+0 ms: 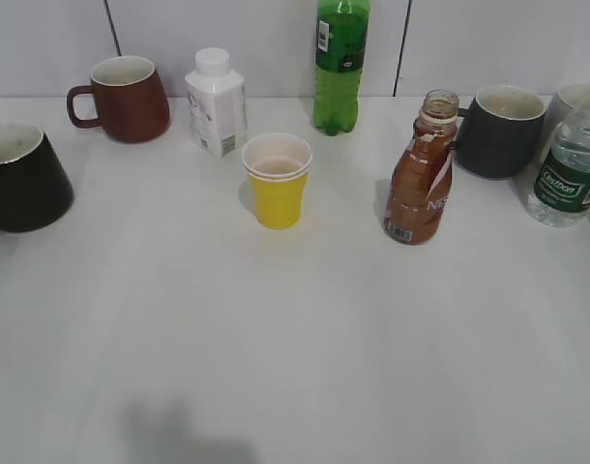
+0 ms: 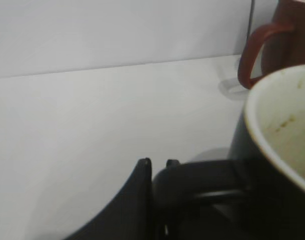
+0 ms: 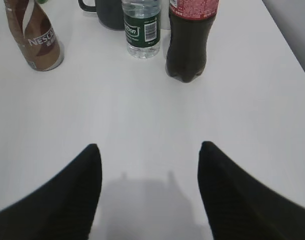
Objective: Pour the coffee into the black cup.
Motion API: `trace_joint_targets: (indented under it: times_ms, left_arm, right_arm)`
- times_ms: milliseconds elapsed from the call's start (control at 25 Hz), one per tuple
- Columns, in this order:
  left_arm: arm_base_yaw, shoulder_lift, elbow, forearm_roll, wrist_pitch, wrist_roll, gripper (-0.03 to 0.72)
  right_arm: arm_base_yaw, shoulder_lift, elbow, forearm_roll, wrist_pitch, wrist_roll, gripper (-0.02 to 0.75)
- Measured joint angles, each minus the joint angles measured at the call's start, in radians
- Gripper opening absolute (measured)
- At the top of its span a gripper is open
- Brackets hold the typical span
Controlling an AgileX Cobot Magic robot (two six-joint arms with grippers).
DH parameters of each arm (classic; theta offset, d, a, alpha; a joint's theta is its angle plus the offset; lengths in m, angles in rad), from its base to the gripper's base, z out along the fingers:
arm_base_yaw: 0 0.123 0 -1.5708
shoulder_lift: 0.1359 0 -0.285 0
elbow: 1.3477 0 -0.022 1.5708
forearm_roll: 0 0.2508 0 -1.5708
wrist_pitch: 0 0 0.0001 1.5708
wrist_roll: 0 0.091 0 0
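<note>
The coffee is dark brown liquid in a small curvy brown bottle (image 1: 421,179) with its cap off, standing right of centre; the right wrist view shows the bottle (image 3: 37,37) at its top left. The black cup (image 1: 19,179), off-white inside, sits at the table's left edge. In the left wrist view my left gripper (image 2: 158,164) is shut on the loop handle (image 2: 202,182) of the black cup (image 2: 282,150). My right gripper (image 3: 150,150) hangs open over bare table, well short of the bottle. Neither gripper shows in the exterior view.
A yellow cup (image 1: 277,181) stands mid-table. Along the back are a maroon mug (image 1: 126,97), a white carton-like bottle (image 1: 216,101), a green bottle (image 1: 340,63), a dark grey mug (image 1: 503,130) and a water bottle (image 1: 571,164). A dark soda bottle (image 3: 190,40) stands beside the water bottle.
</note>
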Motion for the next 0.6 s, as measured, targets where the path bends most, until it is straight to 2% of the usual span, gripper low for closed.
trace_joint_targets:
  times_ms: [200, 600]
  left_arm:
    - [0.0, 0.003, 0.001, 0.027, -0.044, -0.029, 0.04]
    - [-0.004, -0.086, 0.002, 0.254, -0.144, -0.193, 0.038]
  right_arm:
    - [0.0, 0.0, 0.0, 0.0, 0.0, 0.0, 0.48]
    - [0.0, 0.0, 0.0, 0.0, 0.0, 0.0, 0.48]
